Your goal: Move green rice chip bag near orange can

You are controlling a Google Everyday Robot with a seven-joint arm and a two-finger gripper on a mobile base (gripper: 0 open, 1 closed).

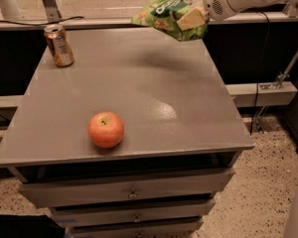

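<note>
The end effector (191, 20) hangs above the counter's (139, 88) far right corner, its fingers clamped on the right end of the green rice chip bag (164, 11). The bag is clear of the surface, with its shadow on the grey top below. Its long axis runs roughly 3 to 9 o'clock, the free end pointing to 9. The orange can (58, 44) stands upright at the far left corner, at about 9 o'clock from the end effector and well apart. The carry likely runs straight toward 9. The apple (106, 129) sits near the front edge at 7 o'clock, out of that line.
</note>
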